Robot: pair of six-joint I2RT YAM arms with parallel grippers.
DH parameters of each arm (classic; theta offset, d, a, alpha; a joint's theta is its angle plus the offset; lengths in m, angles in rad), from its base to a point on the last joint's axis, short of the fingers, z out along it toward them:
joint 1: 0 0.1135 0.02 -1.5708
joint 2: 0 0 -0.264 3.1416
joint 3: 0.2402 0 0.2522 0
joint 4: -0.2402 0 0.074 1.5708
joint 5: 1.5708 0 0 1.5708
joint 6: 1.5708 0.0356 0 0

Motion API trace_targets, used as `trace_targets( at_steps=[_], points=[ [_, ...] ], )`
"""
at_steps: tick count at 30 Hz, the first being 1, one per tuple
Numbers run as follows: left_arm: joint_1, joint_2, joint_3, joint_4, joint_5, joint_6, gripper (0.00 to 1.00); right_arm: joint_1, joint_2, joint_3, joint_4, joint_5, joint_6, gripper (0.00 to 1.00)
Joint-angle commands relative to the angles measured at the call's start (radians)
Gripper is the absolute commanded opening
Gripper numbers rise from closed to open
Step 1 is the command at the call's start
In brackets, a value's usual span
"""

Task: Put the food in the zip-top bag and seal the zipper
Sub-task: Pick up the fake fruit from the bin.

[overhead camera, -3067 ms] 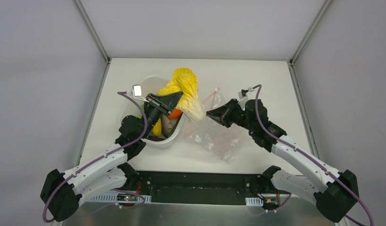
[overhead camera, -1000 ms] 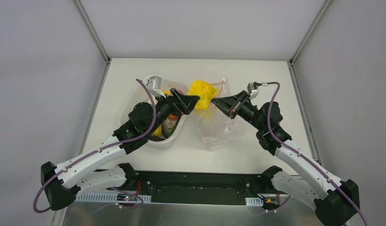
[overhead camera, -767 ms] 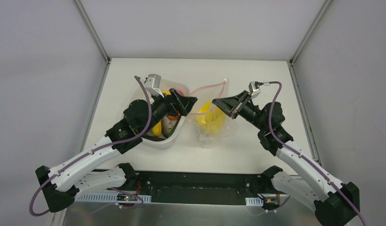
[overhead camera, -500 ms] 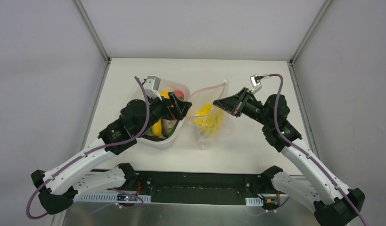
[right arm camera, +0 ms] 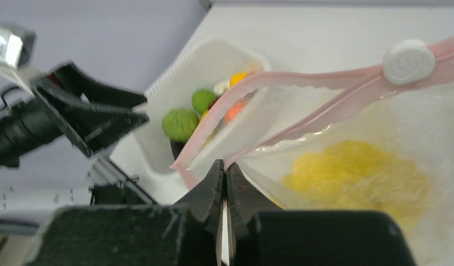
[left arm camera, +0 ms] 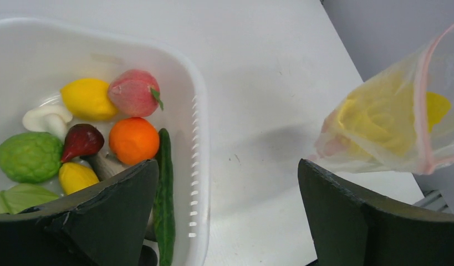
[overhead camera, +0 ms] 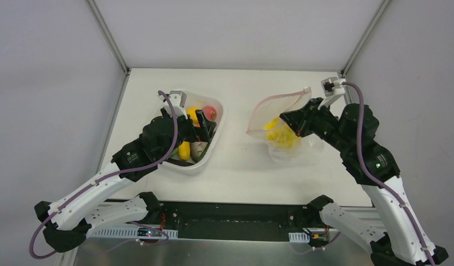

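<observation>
The zip-top bag (overhead camera: 280, 119) hangs off the table, mouth open, with my right gripper (right arm camera: 224, 164) shut on its edge just below the pink zipper (right arm camera: 302, 83). A crinkly yellow piece of food (right arm camera: 363, 177) lies inside it. My left gripper (left arm camera: 227, 163) is open and holds nothing, hovering over the right rim of the white tub (left arm camera: 199, 127). In the tub lie a lemon (left arm camera: 88, 98), a pink peach (left arm camera: 134, 92), an orange (left arm camera: 133, 140), a cucumber (left arm camera: 164, 194) and a bumpy green fruit (left arm camera: 29, 157).
The tub (overhead camera: 185, 169) stands at the table's left middle. The zipper's white slider (right arm camera: 408, 61) sits at the strip's far end. Bare table (overhead camera: 235, 149) lies between tub and bag. Grey walls close the table's back and sides.
The yellow food left my left gripper and dropped into the bag. My left gripper opened and drew back over the tub. My right gripper lifted the bag and carried it right.
</observation>
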Motion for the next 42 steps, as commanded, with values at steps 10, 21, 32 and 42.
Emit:
trace_targets(
  at_steps=[10, 21, 32, 42],
  points=[
    [-0.005, -0.018, 0.025, -0.074, -0.154, 0.007, 0.99, 0.053, 0.321, -0.141, -0.15, -0.399, -0.089, 0.03],
    [0.14, 0.079, 0.053, -0.119, -0.056, 0.011, 0.99, 0.054, 0.176, -0.237, 0.063, -0.397, 0.022, 0.06],
    [0.358, 0.453, 0.148, 0.009, 0.087, -0.042, 0.99, 0.054, 0.142, -0.334, 0.17, -0.389, 0.17, 0.05],
    [0.41, 0.74, 0.292, 0.024, 0.169, -0.068, 0.94, 0.054, 0.099, -0.348, 0.138, -0.36, 0.173, 0.05]
  ],
)
